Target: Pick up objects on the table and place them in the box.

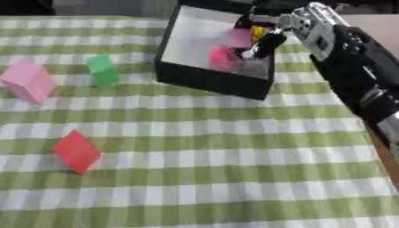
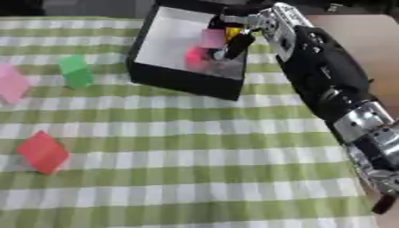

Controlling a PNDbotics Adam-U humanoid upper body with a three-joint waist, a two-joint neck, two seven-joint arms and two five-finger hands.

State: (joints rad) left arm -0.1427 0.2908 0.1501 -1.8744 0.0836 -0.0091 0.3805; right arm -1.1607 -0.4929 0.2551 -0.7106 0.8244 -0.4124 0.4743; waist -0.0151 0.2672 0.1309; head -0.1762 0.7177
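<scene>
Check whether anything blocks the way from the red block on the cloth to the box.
Nothing visible does. The red block lies near the left on the checked cloth, and only bare cloth runs up to the black box. The green block sits further back and the pink block further left. The right hand is over the box.

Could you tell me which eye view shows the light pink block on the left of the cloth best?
The left eye view: the light pink block shows whole there, clear of the picture's edge, left of the green block. In the right eye view it sits at the left edge, partly cut off.
</scene>
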